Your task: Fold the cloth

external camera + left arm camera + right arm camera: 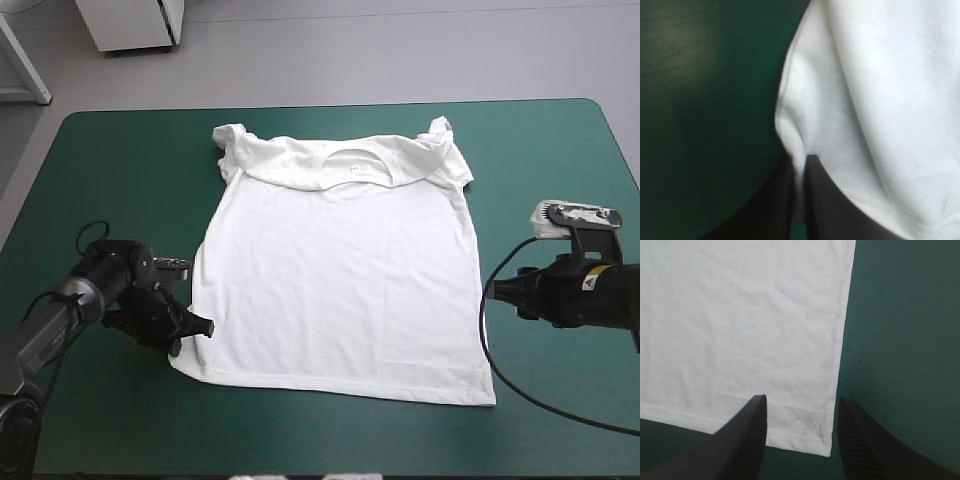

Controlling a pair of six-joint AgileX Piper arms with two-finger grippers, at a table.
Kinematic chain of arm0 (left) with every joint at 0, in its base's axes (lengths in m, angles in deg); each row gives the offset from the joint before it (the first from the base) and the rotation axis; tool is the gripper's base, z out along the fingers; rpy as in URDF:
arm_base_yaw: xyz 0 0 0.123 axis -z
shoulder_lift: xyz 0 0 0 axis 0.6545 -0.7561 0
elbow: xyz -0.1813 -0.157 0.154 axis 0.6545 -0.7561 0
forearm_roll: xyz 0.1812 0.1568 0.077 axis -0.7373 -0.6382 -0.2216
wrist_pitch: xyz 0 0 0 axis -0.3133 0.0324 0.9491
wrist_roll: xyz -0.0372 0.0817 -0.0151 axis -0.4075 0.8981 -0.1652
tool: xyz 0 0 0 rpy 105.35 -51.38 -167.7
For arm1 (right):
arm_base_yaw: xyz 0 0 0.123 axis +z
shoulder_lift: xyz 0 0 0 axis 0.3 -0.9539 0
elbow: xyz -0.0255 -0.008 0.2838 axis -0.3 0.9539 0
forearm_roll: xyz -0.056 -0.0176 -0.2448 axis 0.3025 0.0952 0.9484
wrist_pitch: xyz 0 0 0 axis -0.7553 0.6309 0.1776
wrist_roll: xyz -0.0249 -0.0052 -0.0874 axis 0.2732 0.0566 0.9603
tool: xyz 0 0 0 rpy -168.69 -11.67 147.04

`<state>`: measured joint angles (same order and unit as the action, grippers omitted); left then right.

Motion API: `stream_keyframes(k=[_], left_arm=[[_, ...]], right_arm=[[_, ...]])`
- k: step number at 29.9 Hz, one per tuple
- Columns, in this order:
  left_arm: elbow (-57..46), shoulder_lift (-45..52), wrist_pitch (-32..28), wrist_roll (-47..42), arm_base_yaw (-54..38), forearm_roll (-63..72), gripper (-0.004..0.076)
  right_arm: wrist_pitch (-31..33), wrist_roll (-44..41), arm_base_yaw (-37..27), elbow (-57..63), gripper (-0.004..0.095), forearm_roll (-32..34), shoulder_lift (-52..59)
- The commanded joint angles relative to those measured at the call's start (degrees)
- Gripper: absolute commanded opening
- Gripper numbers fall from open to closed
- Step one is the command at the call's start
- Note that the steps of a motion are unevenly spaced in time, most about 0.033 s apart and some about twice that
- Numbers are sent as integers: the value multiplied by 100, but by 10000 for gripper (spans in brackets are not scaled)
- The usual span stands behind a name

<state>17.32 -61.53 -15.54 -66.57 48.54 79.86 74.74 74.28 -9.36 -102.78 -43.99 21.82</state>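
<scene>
The white T-shirt (335, 290) lies spread flat in the middle of the table, collar toward the far edge, sleeves bunched at the shoulders. My left gripper (200, 330) is at the shirt's near-left hem corner. In the left wrist view the black fingers (830, 210) are all but shut, with a fold of the T-shirt (880, 100) pinched between them. My right gripper (497, 290) hovers just off the shirt's right side edge. In the right wrist view this gripper (801, 402) stands open, and the T-shirt's (740, 315) near-right hem corner lies flat below and between its fingers.
The teal-green cover (120, 180) shows as a wide band to the left and right of the shirt. Both arms reach in from the table's left and right sides.
</scene>
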Motion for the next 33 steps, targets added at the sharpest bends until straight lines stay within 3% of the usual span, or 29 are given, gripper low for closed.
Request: stream_keyframes(k=[1,13,19,25,33], left_arm=[[23,13,-224,-59,-15,-394,-9],[23,13,-276,-59,-15,-269,-9],[23,13,-276,-46,-15,-220,-9],[23,13,-311,-46,-15,-202,-9],[23,13,-339,-46,-15,-201,-9]], right_arm=[[-22,155,-32,238,422,131,65],[-253,429,-32,2045,424,21,65],[-1035,468,-25,2747,405,-439,65],[-1393,547,-25,3028,399,-510,-141],[-1956,147,955,3039,398,-21,-1148]])
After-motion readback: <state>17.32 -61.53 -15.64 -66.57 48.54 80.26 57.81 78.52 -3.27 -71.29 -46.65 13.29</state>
